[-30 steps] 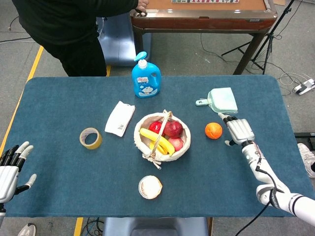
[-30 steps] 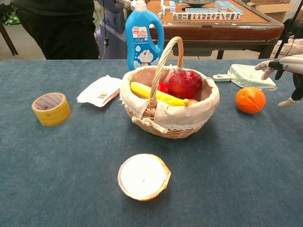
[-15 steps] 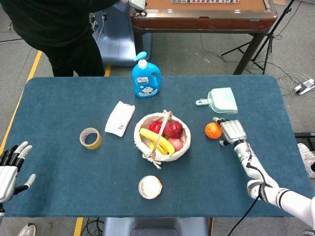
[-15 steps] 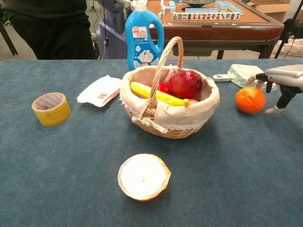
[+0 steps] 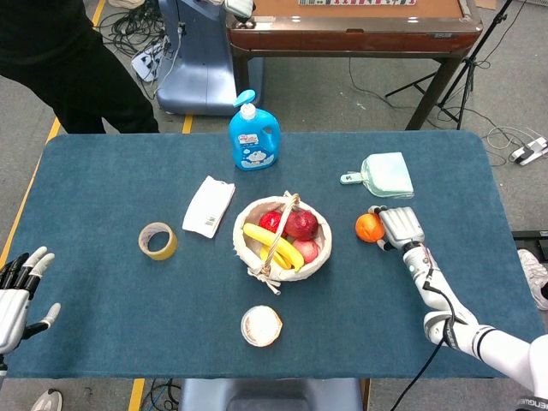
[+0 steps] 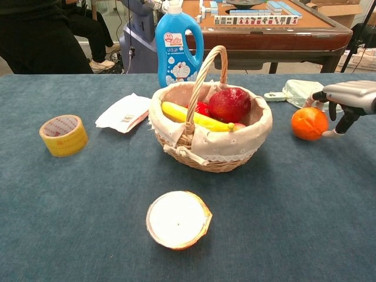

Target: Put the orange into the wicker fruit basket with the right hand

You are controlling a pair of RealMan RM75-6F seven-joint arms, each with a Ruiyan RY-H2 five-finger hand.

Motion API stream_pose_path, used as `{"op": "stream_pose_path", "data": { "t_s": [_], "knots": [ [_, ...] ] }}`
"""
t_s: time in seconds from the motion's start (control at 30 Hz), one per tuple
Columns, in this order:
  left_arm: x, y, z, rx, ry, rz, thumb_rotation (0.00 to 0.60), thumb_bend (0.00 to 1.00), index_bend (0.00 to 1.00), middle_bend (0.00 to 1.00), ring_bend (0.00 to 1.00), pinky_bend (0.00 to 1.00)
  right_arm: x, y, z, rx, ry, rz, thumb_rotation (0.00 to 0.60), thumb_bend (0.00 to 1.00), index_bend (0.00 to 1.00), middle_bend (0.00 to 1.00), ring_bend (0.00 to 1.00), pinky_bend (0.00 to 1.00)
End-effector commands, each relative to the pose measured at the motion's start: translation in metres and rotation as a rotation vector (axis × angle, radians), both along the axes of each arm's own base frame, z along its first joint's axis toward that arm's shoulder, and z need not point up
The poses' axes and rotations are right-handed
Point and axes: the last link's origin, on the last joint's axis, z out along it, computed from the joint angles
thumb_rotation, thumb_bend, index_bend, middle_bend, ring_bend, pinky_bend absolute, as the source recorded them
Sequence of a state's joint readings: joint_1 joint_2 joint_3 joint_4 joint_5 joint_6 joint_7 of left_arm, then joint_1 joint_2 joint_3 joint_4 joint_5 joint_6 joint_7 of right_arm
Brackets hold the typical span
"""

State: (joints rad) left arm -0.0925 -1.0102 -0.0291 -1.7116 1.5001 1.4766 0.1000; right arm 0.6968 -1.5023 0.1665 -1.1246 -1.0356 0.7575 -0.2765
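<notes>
The orange (image 5: 369, 227) (image 6: 309, 123) sits on the blue table, to the right of the wicker fruit basket (image 5: 247, 224) (image 6: 205, 158). The basket holds a banana, red fruit and a pink apple. My right hand (image 5: 401, 227) (image 6: 346, 97) is right beside the orange, on its right. A finger curves over the orange's top and the thumb touches its lower right side, while the other fingers curl down. My left hand (image 5: 19, 295) hovers open at the table's near left corner, holding nothing; the chest view does not show it.
A pale green dustpan (image 5: 385, 175) lies just behind the orange. A blue detergent bottle (image 5: 253, 137) stands behind the basket. A white packet (image 5: 208, 206) and a yellow tape roll (image 5: 158, 241) lie to the left, a round lidded cup (image 5: 261, 325) in front. A person (image 5: 68, 77) stands back left.
My right hand slid left from beside the dustpan until its fingers met the orange, which shifted slightly left. The person at the back moved away to the left.
</notes>
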Motion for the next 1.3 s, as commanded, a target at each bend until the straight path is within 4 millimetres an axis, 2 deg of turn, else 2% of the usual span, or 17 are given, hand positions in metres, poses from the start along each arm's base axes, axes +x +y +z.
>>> {"op": "stream_pose_path", "data": {
  "t_s": [0.03,0.3,0.47,0.67,0.9,1.07,1.2,1.3],
  "knots": [
    [-0.001,0.000,0.001,0.002,0.000,0.002,0.600,0.33,0.11,0.02,0.00,0.07,0.008,0.003,0.008,-0.025,-0.057,0.020,0.600,0.39,0.40,0.43,0.47,0.63],
    [-0.001,-0.001,0.002,0.005,-0.002,-0.001,0.600,0.33,0.11,0.02,0.00,0.07,0.050,0.022,0.055,-0.067,-0.209,0.146,0.600,0.39,0.41,0.44,0.47,0.63],
    [0.000,-0.001,0.002,0.003,-0.004,-0.006,0.600,0.33,0.11,0.02,0.00,0.07,0.076,0.039,0.068,-0.049,-0.282,0.221,0.600,0.39,0.41,0.44,0.47,0.63],
    [0.000,-0.003,0.003,0.009,-0.007,-0.005,0.600,0.33,0.11,0.02,0.00,0.07,0.096,0.050,0.058,0.000,-0.313,0.277,0.600,0.39,0.41,0.44,0.47,0.63],
    [-0.002,-0.006,0.006,0.016,-0.011,0.001,0.600,0.33,0.11,0.03,0.00,0.07,0.117,0.056,0.035,0.067,-0.309,0.316,0.600,0.39,0.39,0.40,0.47,0.63],
    [-0.001,-0.006,0.007,0.020,-0.016,-0.006,0.600,0.33,0.11,0.03,0.00,0.07,0.134,0.060,0.023,0.090,-0.307,0.350,0.600,0.39,0.25,0.33,0.44,0.63],
    [-0.001,-0.007,0.008,0.021,-0.021,-0.009,0.600,0.33,0.11,0.03,0.00,0.07,0.139,0.061,0.020,0.104,-0.292,0.351,0.600,0.37,0.07,0.24,0.39,0.63],
    [-0.002,-0.007,0.008,0.022,-0.020,-0.007,0.600,0.33,0.11,0.03,0.00,0.07,0.140,0.061,0.019,0.102,-0.289,0.348,0.600,0.37,0.01,0.19,0.36,0.63]
  ]
}}
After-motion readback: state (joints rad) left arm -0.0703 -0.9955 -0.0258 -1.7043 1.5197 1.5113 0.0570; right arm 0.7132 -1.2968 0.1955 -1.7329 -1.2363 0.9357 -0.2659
